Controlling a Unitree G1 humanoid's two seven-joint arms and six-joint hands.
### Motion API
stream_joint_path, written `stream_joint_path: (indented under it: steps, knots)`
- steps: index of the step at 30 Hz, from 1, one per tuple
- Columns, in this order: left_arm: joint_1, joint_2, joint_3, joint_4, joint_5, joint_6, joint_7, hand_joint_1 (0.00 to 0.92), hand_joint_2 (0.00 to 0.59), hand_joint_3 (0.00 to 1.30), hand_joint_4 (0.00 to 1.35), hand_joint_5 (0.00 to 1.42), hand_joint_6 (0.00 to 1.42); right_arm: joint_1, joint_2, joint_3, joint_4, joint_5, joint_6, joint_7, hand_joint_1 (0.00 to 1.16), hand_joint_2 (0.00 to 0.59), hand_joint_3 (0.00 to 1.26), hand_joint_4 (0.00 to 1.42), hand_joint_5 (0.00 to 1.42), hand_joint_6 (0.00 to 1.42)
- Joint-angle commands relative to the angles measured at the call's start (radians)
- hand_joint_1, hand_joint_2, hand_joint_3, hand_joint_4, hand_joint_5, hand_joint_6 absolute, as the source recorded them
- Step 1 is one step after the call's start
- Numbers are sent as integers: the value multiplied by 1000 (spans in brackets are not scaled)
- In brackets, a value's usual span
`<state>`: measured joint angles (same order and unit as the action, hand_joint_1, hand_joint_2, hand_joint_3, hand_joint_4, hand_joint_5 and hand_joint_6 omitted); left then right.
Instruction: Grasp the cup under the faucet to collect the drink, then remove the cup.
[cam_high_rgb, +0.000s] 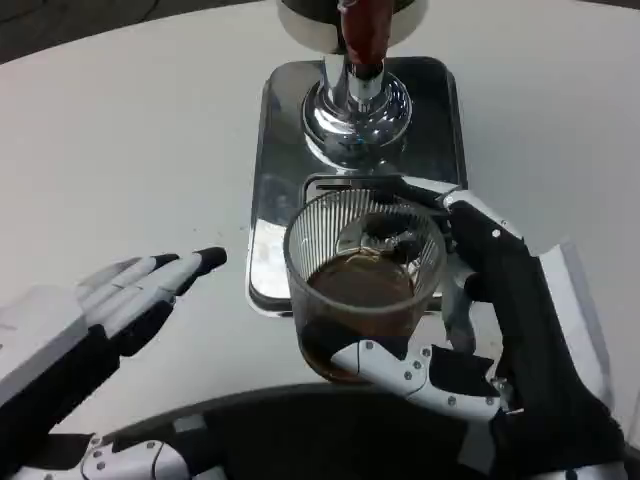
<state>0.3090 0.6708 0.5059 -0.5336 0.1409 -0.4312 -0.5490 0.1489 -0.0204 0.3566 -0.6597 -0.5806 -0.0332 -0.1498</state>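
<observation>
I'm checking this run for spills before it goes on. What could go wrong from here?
1. The glass cup holds dark drink and is open-topped; tilting it during removal could slosh it out.
2. The right robot hand wraps smooth ribbed glass, which may slip.
3. The cup sits close to the dispenser base and could knock it.

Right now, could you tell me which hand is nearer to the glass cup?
Right. The right hand grips the glass cup; the left hand is held open above the table, apart.

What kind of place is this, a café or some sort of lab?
Probably a test bench set up like a drinks station: a plain white table, a shiny metal dispenser on a steel tray, and a ribbed glass cup of dark drink held by the right hand.
</observation>
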Motion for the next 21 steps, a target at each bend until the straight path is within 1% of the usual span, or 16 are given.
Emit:
stream_joint_path:
  steps: [1, 6, 21]
  knots:
    - [38, 0, 30, -17, 11, -19, 7, 0, 123, 0, 0, 0, 0, 11, -5, 15, -44, 20, -53, 17, 892, 166, 957, 1120, 1355, 1424]
    - [60, 6, 44, -23, 10, -40, -1, 0, 123, 0, 0, 0, 0, 19, -13, 10, -64, 40, -49, 37, 892, 166, 957, 1120, 1355, 1424]
    - [102, 8, 65, -51, 27, -43, -6, 0, 118, 0, 0, 0, 0, 62, -40, 2, -115, 77, -54, 87, 892, 166, 965, 1134, 1355, 1424]
